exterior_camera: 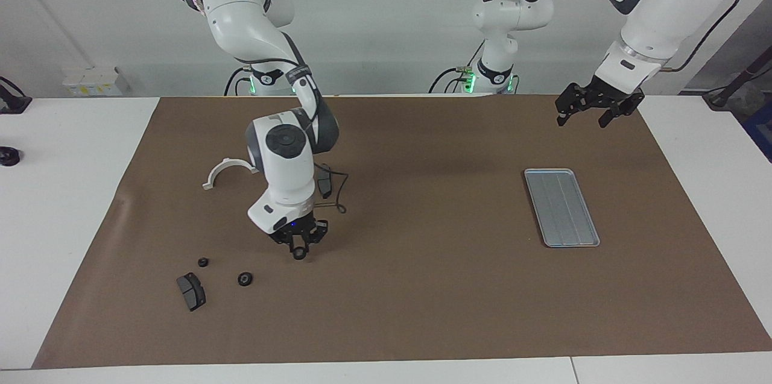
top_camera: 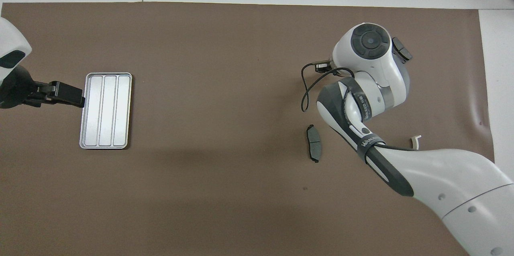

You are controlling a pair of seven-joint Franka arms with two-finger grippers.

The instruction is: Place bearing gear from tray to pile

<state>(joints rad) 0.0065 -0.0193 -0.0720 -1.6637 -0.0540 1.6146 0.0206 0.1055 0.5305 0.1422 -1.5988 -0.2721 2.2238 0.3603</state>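
Brown matting (exterior_camera: 422, 287) is spread over a white table (exterior_camera: 66, 191), with a pale wall seen above the two arm bases. The right arm is bent steeply down over the right arm's end of the table, its wrist turned so that the right gripper (exterior_camera: 299, 249) points at the mat. A small black ring-shaped gear (exterior_camera: 298, 254) is seen pinched between the closed fingertips, held just above the mat. In the overhead view that gripper is hidden under the arm's own wrist.

Two more black gears make up the pile (exterior_camera: 244, 279): one is seen just beside the held gear, toward the right arm's end, and the other (exterior_camera: 203, 262) lies a little farther that way. A dark grey brake pad (exterior_camera: 190, 291) lies near them, farther from the robots. A white half-ring (exterior_camera: 226, 170) and a second brake pad (top_camera: 313, 142) lie nearer to the robots.

The left arm waits, raised, with the left gripper (exterior_camera: 593, 113) held over the mat's edge near the tray (exterior_camera: 561, 207), its fingers spread apart. The silver-grey tray, ridged lengthwise, lies flat at the left arm's end, with no gear seen in it.
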